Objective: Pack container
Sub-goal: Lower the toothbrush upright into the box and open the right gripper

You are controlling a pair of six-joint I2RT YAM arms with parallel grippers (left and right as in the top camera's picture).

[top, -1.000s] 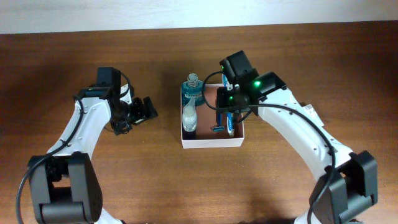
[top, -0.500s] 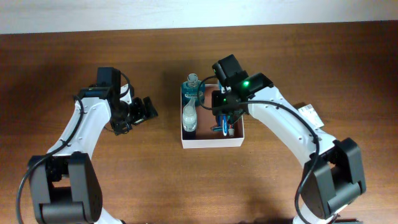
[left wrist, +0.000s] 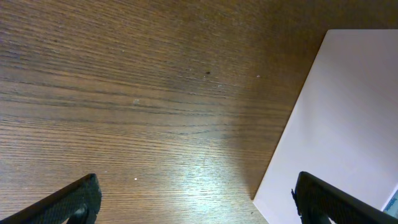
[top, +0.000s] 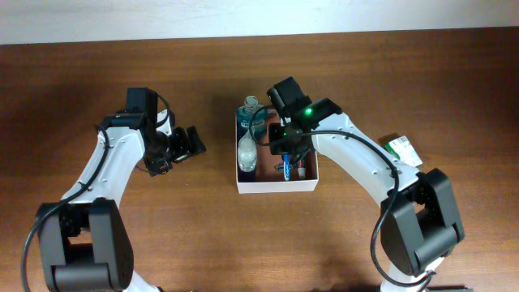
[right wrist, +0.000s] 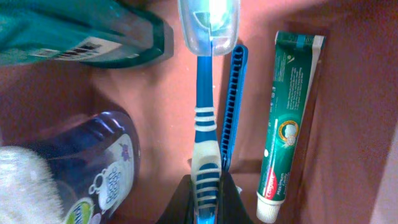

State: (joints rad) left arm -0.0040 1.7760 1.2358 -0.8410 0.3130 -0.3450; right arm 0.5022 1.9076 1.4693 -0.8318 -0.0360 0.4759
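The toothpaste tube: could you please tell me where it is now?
In the right wrist view, the toothpaste tube lies inside the container along its right-hand wall, beside the blue razor.

We find ourselves at a robotics test bench: a dark brown wood-grain table (top: 97,65) carries a white-and-black jointed left arm (top: 105,166) at 9 o'clock and its twin right arm (top: 361,156) at 3 o'clock. A shallow square white cardboard box (top: 276,185) of toiletries sits at centre, and a plain pale wall (top: 243,16) runs along 12 o'clock.
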